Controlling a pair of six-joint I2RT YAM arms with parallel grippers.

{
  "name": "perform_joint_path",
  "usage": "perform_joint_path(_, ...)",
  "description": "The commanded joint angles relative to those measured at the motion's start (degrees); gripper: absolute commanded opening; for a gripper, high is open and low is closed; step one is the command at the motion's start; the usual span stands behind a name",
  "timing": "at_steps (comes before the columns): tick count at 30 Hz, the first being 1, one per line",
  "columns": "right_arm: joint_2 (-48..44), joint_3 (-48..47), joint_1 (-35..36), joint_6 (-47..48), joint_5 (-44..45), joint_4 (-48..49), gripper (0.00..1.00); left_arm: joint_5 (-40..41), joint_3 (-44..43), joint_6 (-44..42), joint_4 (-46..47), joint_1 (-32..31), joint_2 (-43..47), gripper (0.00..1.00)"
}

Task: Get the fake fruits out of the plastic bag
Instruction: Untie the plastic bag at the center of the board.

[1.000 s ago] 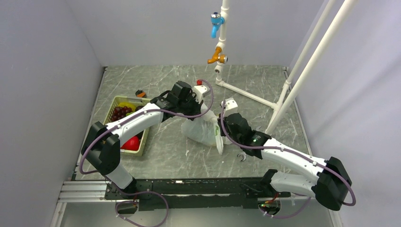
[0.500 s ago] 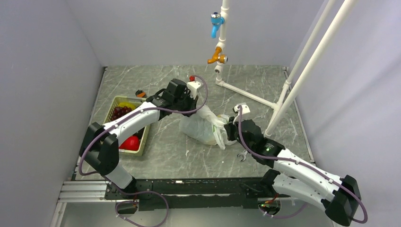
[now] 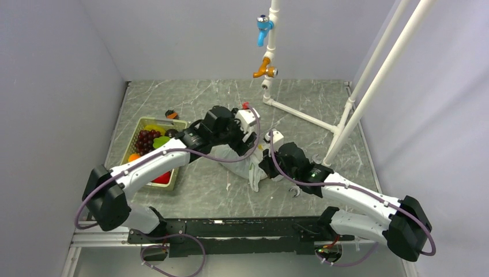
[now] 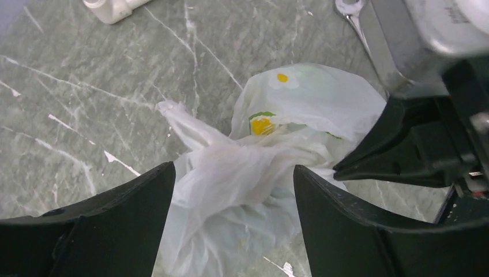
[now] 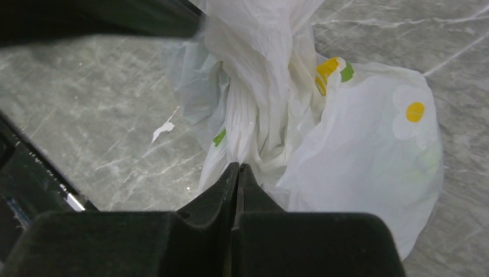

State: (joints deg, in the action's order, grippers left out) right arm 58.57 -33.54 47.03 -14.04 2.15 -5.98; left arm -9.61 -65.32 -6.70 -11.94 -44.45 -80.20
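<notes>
The plastic bag lies crumpled on the marble table between both arms, white with yellow-and-green prints; what it holds is hidden. My left gripper hangs open just above it, its bunched top loose between the fingers. My right gripper is shut, its tips pinching the gathered folds of the bag from the near right side. Fake fruits lie in the cream tray at the left: purple grapes, a yellow one, a green one, an orange ball, a red one.
A white pipe frame with blue and orange taps stands at the back right. A small metal spanner lies on the table in front of the right arm. A small orange-and-black object sits behind the tray. Grey walls close in both sides.
My left gripper has opened and let go of the bag's top, then risen a little. The bag has slumped lower. The right gripper stays shut on the bag and has shifted toward me.
</notes>
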Motion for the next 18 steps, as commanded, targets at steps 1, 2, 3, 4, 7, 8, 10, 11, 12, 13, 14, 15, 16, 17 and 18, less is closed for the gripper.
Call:
perform_joint_path(1,-0.7,-1.3,0.4,0.8,-4.0,3.7,0.0,3.2,-4.6,-4.2,-4.1,-1.4,-6.0,0.81)
perform_joint_path(2,-1.0,-1.1,0.5,0.7,-3.9,3.5,0.0,2.7,-6.2,-4.4,-6.1,-1.4,-7.5,0.8)
perform_joint_path(3,-1.4,-0.9,0.5,0.7,-3.7,3.3,0.0,2.3,-7.2,-4.3,-7.5,-1.4,-8.7,0.79)
perform_joint_path(4,-1.9,-0.5,0.5,0.6,-3.3,3.1,0.0,1.9,-7.6,-4.5,-8.0,-1.4,-9.5,0.77)
perform_joint_path(7,-3.3,0.3,0.4,0.3,-2.3,2.4,0.0,-0.2,-8.1,-4.8,-8.8,-1.5,-10.8,0.72)
perform_joint_path(8,-3.8,0.6,0.4,0.2,-0.9,2.2,0.0,-0.9,-8.3,-5.1,-9.4,-1.5,-11.1,0.73)
perform_joint_path(10,-4.4,1.3,0.5,-0.1,-0.1,2.3,0.0,-1.8,-8.9,-5.6,-10.3,-1.6,-11.5,0.76)
perform_joint_path(11,-4.5,1.5,0.5,-0.2,0.0,2.4,0.0,-1.9,-8.8,-5.7,-10.3,-1.8,-11.5,0.77)
perform_joint_path(12,-4.3,1.5,0.5,-0.4,-0.2,2.5,0.0,-1.8,-8.7,-6.0,-10.2,-1.9,-11.5,0.77)
perform_joint_path(13,-4.0,1.3,0.5,-0.5,-0.5,2.3,0.0,-1.3,-8.4,-6.1,-10.0,-2.2,-11.5,0.76)
perform_joint_path(14,-3.7,0.9,0.5,-0.7,-0.8,2.2,0.0,-0.5,-8.4,-6.2,-10.0,-2.3,-11.7,0.74)
perform_joint_path(15,-3.5,0.8,0.5,-0.8,-1.3,2.0,0.0,0.3,-8.5,-6.2,-10.2,-2.4,-11.8,0.69)
perform_joint_path(16,-3.5,0.6,0.5,-0.9,-1.4,1.9,0.0,1.1,-8.8,-6.4,-10.5,-2.5,-12.1,0.6)
perform_joint_path(17,-3.6,0.7,0.4,-1.0,-1.5,1.9,0.0,2.5,-9.2,-6.5,-11.2,-2.6,-12.2,0.52)
perform_joint_path(18,-3.8,0.9,0.5,-1.2,-1.3,1.8,0.0,3.9,-9.5,-6.4,-11.8,-2.5,-11.9,0.45)
